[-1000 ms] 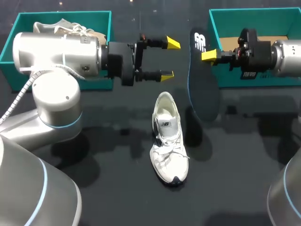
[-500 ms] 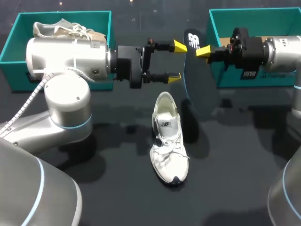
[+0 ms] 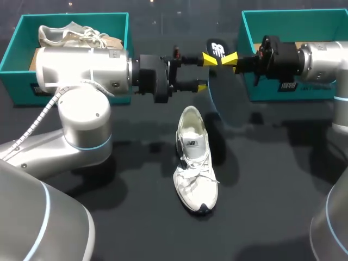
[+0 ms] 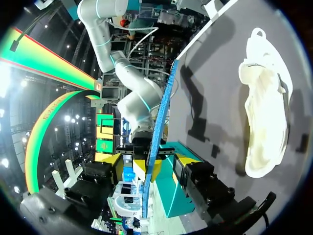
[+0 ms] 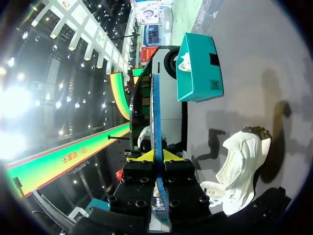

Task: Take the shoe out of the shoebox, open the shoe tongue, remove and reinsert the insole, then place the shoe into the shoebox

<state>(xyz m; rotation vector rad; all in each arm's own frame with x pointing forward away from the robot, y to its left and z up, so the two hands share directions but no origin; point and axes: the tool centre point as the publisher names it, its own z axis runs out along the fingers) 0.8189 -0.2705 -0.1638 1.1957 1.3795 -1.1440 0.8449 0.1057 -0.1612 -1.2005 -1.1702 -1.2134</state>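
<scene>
Head view: right fingers [image 3: 228, 58] clenched on insole [image 3: 225, 103] heel end. Left fingers [image 3: 209, 57] closing, insole between them. Likely light, floppy foam; pinch flat faces.

**Lighting check: dark table from above, blown highlights at the wrists**

Head view: table [image 3: 109, 228] reads near black. Light comes from above, from several sources: soft overlapping shadows lie under the left arm [image 3: 81, 70] and beside the shoe [image 3: 196, 174]. The arm shell carries a broad white glare patch. The insole [image 3: 225, 103] is dark on dark and barely separates from its own shadow.

Left wrist view: table lifts to mid grey, the shoe is nearly washed out, and hard dark shadows lie beside it.

Right wrist view: same grey table, a long dark shadow next to the shoe, and overhead lamps bloom to pure white.

Both wrist views: straight edges curve more the farther out they lie.
</scene>
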